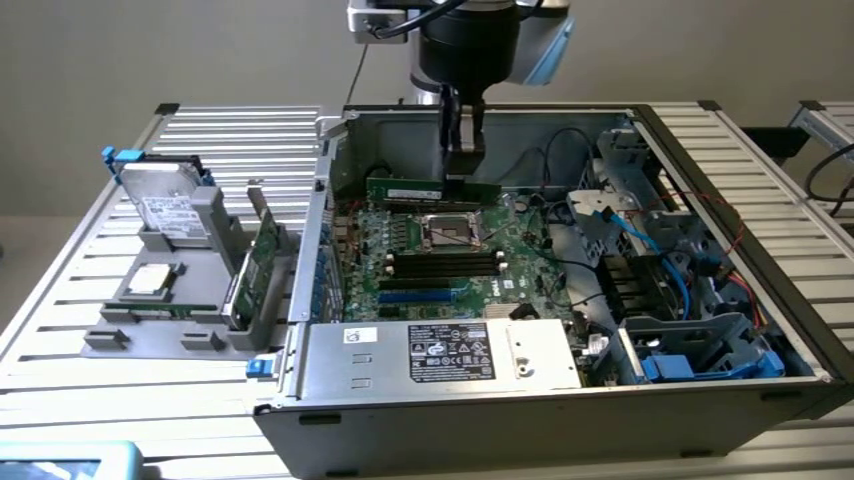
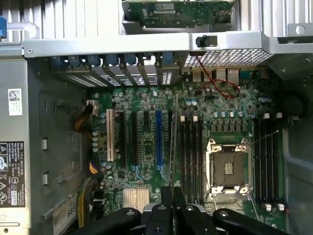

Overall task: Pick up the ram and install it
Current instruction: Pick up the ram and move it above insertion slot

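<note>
Well off to the exterior view's left of the CPU socket (image 1: 454, 232), a grey fixture (image 1: 160, 342) sits on the slatted tabletop (image 1: 60, 320). It cradles a hard drive (image 1: 167, 212) and stands a broad expansion card (image 1: 262, 262) on edge. We judge this is so that each part offers a free upper edge for a pinch from above.

Nearer the socket, the open computer case (image 1: 534, 430) lies on its side. This turns the motherboard (image 1: 514, 285) face up, so its slots can be reached by a straight descent.

Over the far side of the socket, as the exterior view sees it, the claw (image 1: 463, 172) hangs down into the case, clenched on the ram (image 1: 416, 189). It pinches the stick by its flat faces and holds it level, which leaves the lower contact edge free.

From the wrist view the ram (image 2: 174, 142) shows edge-on as a thin line. It runs parallel to the black memory slots (image 2: 190, 156), just beside them on the side away from the socket. We take that parallel line-up as preparation for seating. The stick is not yet in a slot, and we cannot tell how high above the board it hangs.

To the exterior view's right of the socket, blue cables (image 1: 627, 228) and a drive cage (image 1: 701, 345) sit apart from the slots. They appear to leave the claw's path free.
</note>
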`<action>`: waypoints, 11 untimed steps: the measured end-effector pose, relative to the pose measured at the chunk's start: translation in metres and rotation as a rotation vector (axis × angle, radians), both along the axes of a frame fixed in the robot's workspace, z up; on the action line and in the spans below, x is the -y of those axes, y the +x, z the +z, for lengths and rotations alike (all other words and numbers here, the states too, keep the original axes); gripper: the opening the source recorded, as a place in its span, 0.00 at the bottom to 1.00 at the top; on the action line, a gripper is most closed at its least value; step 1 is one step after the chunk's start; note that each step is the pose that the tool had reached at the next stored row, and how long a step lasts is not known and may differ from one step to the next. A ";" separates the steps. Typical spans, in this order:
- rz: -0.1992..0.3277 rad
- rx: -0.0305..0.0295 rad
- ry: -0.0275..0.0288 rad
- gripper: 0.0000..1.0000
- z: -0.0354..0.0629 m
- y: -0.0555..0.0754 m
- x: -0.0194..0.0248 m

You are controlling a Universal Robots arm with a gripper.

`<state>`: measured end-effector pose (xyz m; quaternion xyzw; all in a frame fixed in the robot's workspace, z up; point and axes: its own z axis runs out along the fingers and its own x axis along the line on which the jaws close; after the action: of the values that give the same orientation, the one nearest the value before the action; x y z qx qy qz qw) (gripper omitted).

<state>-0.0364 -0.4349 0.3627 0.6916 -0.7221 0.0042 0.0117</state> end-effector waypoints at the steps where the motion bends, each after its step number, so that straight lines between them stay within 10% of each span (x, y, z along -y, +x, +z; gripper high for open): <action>1: 0.002 0.0000 0.0000 0.13 -0.0006 0.001 -0.0010; 11: 0.024 0.0000 -0.0016 0.13 -0.0046 0.007 -0.0087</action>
<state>-0.0298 -0.4262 0.3581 0.7003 -0.7138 0.0049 0.0122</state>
